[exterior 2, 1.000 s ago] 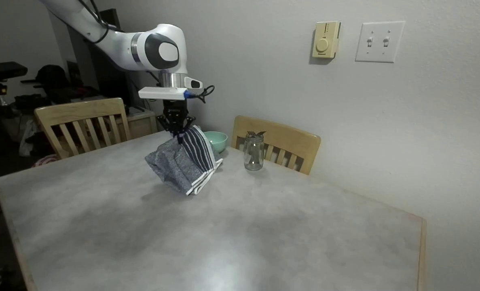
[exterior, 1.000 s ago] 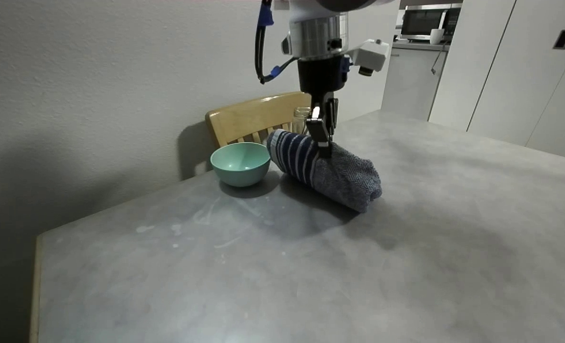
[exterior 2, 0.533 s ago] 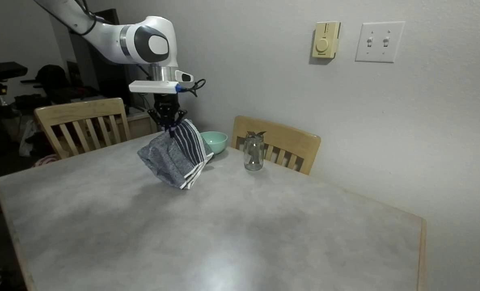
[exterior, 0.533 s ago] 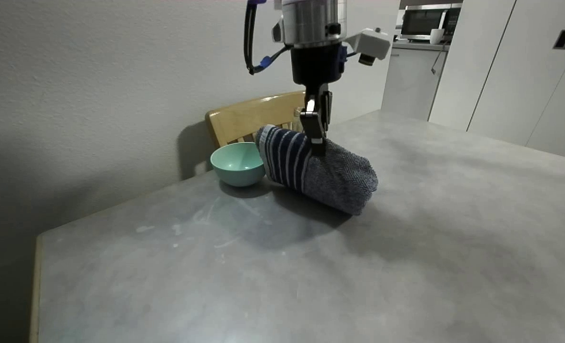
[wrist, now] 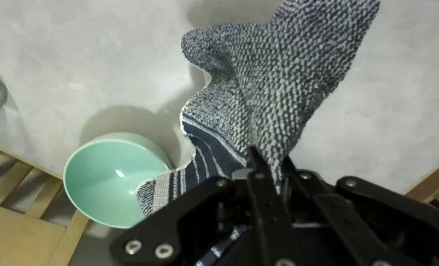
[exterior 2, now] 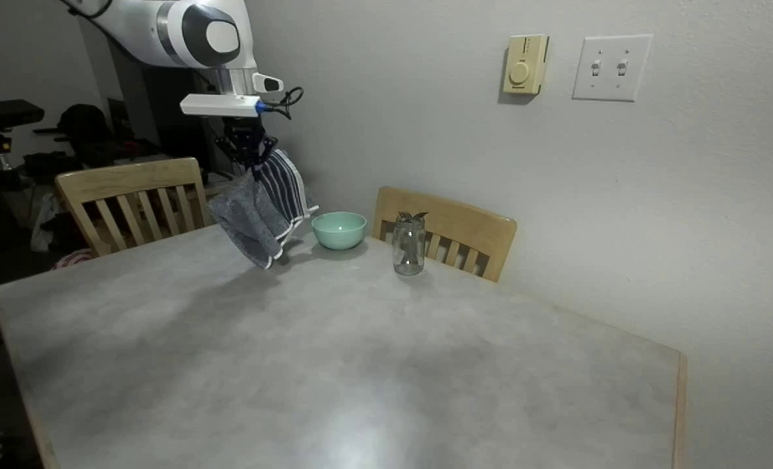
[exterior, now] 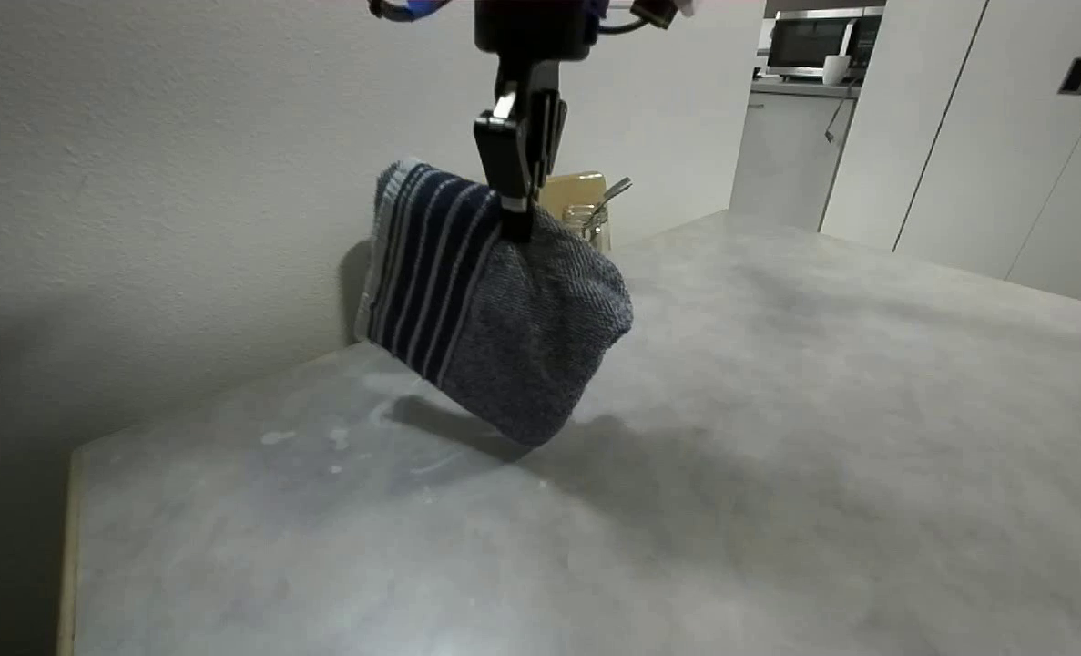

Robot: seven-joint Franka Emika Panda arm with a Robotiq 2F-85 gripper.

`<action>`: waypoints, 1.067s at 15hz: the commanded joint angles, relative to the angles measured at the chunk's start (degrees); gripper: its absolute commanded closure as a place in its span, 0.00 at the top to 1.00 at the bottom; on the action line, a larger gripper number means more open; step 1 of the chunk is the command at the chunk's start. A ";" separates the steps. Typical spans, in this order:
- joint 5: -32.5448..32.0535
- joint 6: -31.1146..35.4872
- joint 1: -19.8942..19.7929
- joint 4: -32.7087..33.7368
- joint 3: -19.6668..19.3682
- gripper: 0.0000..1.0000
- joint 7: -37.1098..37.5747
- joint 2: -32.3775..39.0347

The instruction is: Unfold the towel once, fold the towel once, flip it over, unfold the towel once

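The towel (exterior: 504,319) is blue-grey terry with a dark band of pale stripes and a light hem. It hangs folded in layers from my gripper (exterior: 517,223), raised over the table; whether its lowest corner touches the table I cannot tell. In an exterior view the towel (exterior 2: 246,212) hangs below the gripper (exterior 2: 254,170), to the left of the bowl. In the wrist view the jaws are closed on a pinched part of the towel (wrist: 278,74), near the edge of the striped band. The towel's far side is hidden.
A teal bowl (exterior 2: 338,234) stands near the table's wall edge; it also shows in the wrist view (wrist: 112,184). A glass jar with forks (exterior 2: 409,251) stands beside it. Wooden chairs (exterior 2: 448,212) border the grey table (exterior 2: 386,365). A wall runs behind.
My gripper has risen with the towel and moved left in both exterior views. The towel hangs longer below it and now hides the bowl in an exterior view.
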 commanded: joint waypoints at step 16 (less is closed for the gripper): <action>58.08 26.16 -13.36 -29.98 11.63 0.02 -35.46 -16.45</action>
